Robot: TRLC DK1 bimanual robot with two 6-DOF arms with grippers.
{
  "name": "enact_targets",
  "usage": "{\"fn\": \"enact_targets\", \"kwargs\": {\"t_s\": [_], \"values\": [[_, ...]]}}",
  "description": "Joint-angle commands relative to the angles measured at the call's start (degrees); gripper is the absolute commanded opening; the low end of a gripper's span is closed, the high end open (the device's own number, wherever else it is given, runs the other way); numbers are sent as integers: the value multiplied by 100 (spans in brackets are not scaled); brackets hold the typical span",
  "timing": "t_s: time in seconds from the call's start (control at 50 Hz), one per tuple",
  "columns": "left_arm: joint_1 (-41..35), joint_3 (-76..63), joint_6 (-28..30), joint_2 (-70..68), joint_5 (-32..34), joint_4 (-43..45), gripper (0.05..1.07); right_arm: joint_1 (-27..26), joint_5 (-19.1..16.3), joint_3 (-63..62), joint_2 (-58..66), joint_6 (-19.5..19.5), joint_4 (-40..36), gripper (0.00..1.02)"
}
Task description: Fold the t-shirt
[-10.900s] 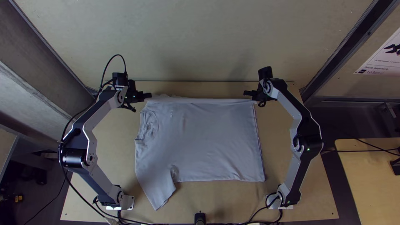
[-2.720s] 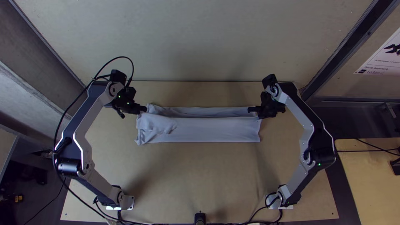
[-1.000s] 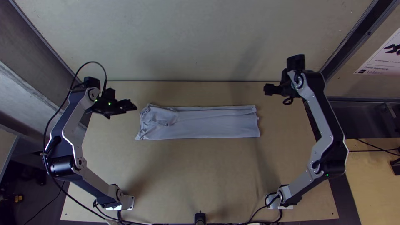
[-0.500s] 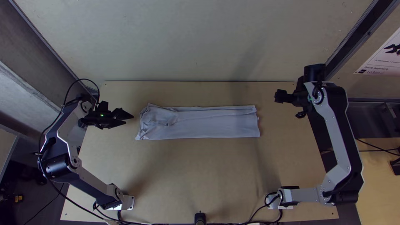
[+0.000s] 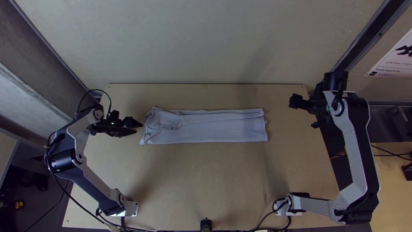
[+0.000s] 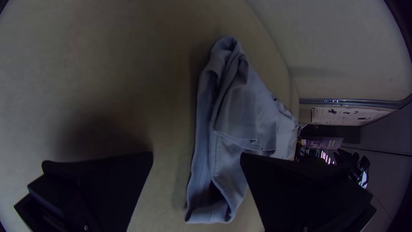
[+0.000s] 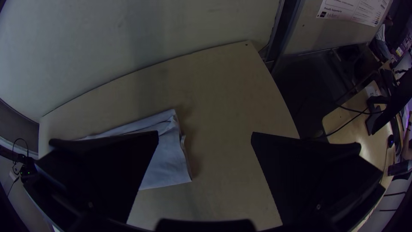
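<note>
In the top view the light grey-blue t-shirt (image 5: 214,126) lies folded into a long flat strip across the table, with a bunched part at its left end. My left gripper (image 5: 139,124) stands just left of that end, its fingers apart. In the left wrist view the open left gripper (image 6: 196,157) has the folded t-shirt (image 6: 227,172) beyond its fingers. My right gripper (image 5: 292,101) is well to the right of the strip and holds nothing. The right wrist view shows the right gripper (image 7: 205,135) wide open, with the t-shirt's end (image 7: 167,161) partly behind one finger.
The light wooden table (image 5: 206,180) has bare board around the t-shirt. A pale wall (image 5: 206,43) rises along its far edge. Cables (image 5: 150,230) run along the near edge, and another wooden table (image 5: 382,184) stands at the right.
The t-shirt went from spread, sleeve out, to a narrow strip. Both grippers let go and moved off sideways; lately the right went farther right, while the left came slightly back toward the strip.
</note>
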Motion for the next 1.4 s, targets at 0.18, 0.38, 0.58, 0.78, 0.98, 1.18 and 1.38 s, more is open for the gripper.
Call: {"fn": "enact_targets", "kwargs": {"t_s": [0.18,0.38,0.58,0.78,0.98,1.18,1.38], "values": [[-880,-370,-803,235,22,660,103,69,-25,-107,-133,207,-25,99],[-1592,-449,-1392,349,-145,1170,103,69,-25,-160,-168,207,-16,99],[-2313,-396,-1805,463,-628,1442,103,61,-25,-248,-203,207,-16,99],[-2814,-194,-2095,604,-953,1495,103,87,-25,-538,-300,286,45,99],[-3086,114,-2473,806,-1867,1504,47,105,-25,-837,-432,365,186,99],[-2998,281,-2412,789,-2237,1416,8,131,-25,-1127,-546,488,318,99],[-2594,412,-1841,490,-2711,827,8,359,-25,-1417,-625,734,546,99]]}}
